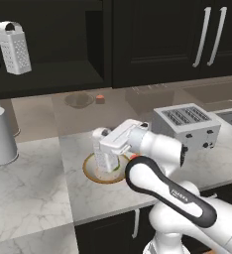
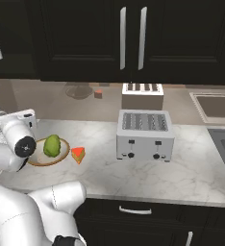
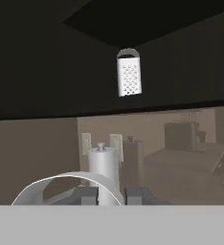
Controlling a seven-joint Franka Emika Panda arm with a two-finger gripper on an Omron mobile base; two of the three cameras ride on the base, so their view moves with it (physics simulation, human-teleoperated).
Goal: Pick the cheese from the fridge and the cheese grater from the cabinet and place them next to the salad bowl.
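Note:
My gripper (image 1: 104, 150) is shut on the cheese grater (image 1: 105, 162), a short perforated silver-white box held upright under the hand. In the left base view it overlaps the near-left part of the salad bowl (image 1: 94, 174); whether it touches anything I cannot tell. Its rounded handle (image 3: 61, 184) arcs by my fingertips (image 3: 87, 196) in the hand view. The tan-rimmed bowl (image 2: 37, 161) carries a green lettuce head (image 2: 52, 145). Just right of the bowl, the orange-red cheese (image 2: 78, 154) wedge lies on the counter. The open black cabinet (image 1: 48, 77) is up at the left. The fridge is out of view.
A taller silver grater (image 1: 14, 47) stands on the cabinet shelf. A silver toaster (image 2: 144, 134) sits right of the bowl. A white paper-towel roll (image 1: 1, 141) stands at the left, a tiny red reflection of the cheese wedge in the back wall, and a sink (image 2: 215, 108) far right.

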